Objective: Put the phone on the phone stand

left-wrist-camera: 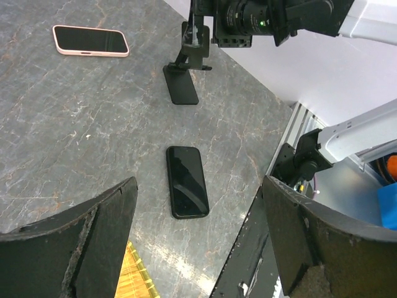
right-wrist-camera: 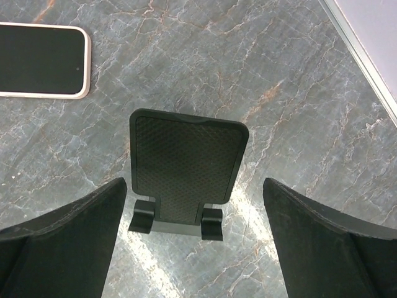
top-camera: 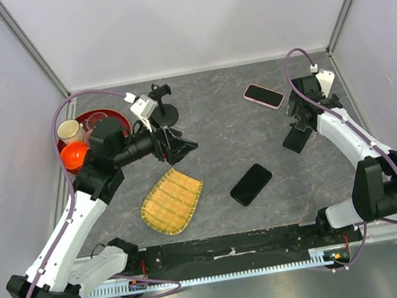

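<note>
The phone, black screen with a pale pink rim, lies flat at the back right of the table. It also shows in the left wrist view and the right wrist view. The phone stand, a round disc base with a thin post and a clamp, stands at the back centre-left and is empty. My left gripper is open and empty, just in front of that stand; in its own view it hangs above the table. My right gripper is open and empty above a flat folding stand, right of the phone.
A flat folding black stand sits under my right gripper. An all-black phone lies centre front. A yellow bamboo mat lies front left. A red tray with cups stands at the back left.
</note>
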Action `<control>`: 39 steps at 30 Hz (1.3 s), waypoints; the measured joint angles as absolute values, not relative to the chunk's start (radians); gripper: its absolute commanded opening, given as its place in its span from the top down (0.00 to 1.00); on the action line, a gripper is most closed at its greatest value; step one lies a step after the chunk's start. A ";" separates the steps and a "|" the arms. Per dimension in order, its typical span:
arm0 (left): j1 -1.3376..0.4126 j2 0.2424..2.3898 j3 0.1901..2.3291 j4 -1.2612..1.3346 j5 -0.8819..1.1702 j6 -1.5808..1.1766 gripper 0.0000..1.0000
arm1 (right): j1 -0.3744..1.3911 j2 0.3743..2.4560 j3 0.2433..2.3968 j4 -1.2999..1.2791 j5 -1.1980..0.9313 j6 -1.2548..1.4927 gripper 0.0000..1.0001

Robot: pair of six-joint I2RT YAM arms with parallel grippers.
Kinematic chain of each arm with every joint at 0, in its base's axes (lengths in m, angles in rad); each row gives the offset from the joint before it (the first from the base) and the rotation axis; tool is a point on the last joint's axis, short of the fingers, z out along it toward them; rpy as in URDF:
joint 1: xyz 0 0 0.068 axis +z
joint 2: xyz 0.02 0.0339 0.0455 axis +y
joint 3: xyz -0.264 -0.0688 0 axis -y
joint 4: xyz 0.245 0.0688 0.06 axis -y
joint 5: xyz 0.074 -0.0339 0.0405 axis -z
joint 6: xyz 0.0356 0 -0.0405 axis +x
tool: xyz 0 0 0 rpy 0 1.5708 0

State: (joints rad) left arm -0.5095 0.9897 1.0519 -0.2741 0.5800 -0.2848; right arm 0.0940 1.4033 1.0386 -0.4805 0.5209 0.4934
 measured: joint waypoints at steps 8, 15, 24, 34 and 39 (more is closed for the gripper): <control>-0.433 0.993 1.007 -0.199 0.679 -0.350 0.12 | 0.094 1.443 1.039 -0.430 0.536 0.520 0.05; -0.433 1.003 1.007 -0.176 0.704 -0.363 0.13 | 0.094 1.489 1.039 -0.412 0.589 0.587 0.10; -0.433 1.010 1.007 -0.176 0.713 -0.368 0.13 | 0.094 1.492 1.034 -0.411 0.672 0.718 0.48; -0.433 1.015 1.007 -0.176 0.715 -0.369 0.13 | 0.093 1.412 1.004 -0.514 0.825 0.866 1.00; -0.433 1.018 1.007 -0.169 0.718 -0.370 0.13 | 0.080 1.328 1.004 -0.619 0.947 0.919 1.00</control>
State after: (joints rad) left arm -0.4332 1.0183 1.0073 -0.1692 0.7177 -0.3702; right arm 0.0803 1.3277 1.0042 -0.6189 0.9474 0.9188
